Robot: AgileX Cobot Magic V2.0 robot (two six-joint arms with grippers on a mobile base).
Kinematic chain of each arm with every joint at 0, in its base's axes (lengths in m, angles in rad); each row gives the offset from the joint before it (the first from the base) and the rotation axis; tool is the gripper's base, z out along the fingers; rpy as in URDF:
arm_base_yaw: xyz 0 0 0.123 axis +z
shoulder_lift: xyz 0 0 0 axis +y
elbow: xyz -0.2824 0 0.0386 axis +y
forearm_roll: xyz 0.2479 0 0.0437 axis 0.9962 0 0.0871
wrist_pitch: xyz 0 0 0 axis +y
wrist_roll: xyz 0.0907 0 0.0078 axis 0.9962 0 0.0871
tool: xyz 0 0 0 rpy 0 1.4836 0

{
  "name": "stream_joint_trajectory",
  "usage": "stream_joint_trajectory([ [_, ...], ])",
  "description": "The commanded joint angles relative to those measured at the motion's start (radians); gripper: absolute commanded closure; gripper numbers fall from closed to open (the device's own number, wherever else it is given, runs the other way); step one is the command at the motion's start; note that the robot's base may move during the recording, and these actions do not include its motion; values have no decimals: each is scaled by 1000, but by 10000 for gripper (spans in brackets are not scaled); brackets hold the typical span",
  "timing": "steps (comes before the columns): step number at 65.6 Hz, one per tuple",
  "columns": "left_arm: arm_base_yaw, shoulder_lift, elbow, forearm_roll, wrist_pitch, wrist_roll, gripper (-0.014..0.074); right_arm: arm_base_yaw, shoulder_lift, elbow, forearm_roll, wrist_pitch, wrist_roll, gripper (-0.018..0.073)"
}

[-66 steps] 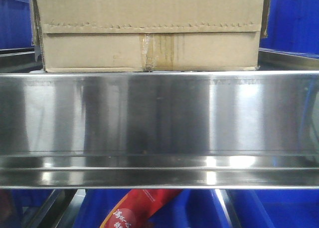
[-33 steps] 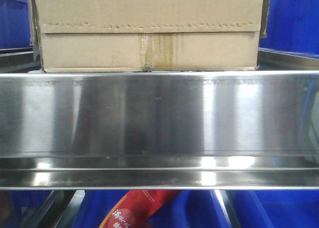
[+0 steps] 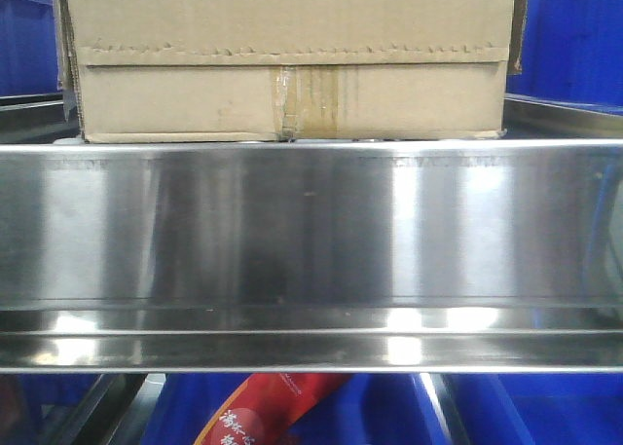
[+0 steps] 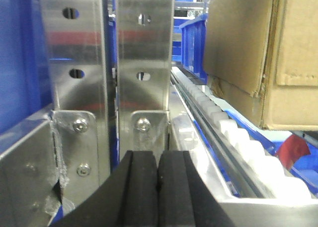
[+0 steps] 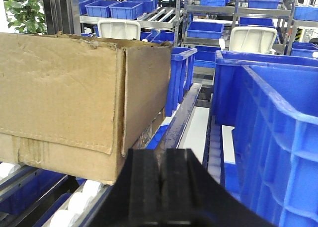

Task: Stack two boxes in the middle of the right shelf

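Note:
One tan cardboard box (image 3: pixel 292 65) with a jagged flap edge and yellowed tape rests on the shelf just behind its shiny steel front rail (image 3: pixel 311 231). In the left wrist view the box (image 4: pixel 248 53) stands to the right on the white roller tracks (image 4: pixel 248 147). My left gripper (image 4: pixel 158 160) is shut with nothing in it, low beside the steel uprights (image 4: pixel 144 53) and apart from the box. In the right wrist view the box (image 5: pixel 74 98) sits to the left. My right gripper (image 5: pixel 161 160) is shut and empty, just off the box's near right corner.
Blue plastic bins (image 5: pixel 278 137) crowd the right side of the right gripper, and more stand behind the box (image 5: pixel 176 78). A red printed packet (image 3: pixel 277 411) lies in a blue bin below the rail. A red scrap (image 4: pixel 293 150) shows under the box.
The front view has shifted very slightly, and the reflections on the rail have moved. The box stays where it was.

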Motion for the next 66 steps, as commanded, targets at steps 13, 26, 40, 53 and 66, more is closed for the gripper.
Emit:
stream_joint_trajectory([
  [13,-7,-6,-2,-5,-20,2,707,-5,-4,3,-7,-20,-1,713],
  [26,-7,-6,-2,-5,-20,2,707,-5,-4,3,-7,-20,-1,713],
  [40,-7,-6,-2,-5,-20,2,707,-5,-4,3,-7,-20,-1,713],
  [53,-7,-6,-2,-5,-20,2,707,-44,-5,41,-54,-37,52,713],
  [66,-7,-6,-2,-5,-20,2,707,-164,-79,166,-147,-148,199,713],
])
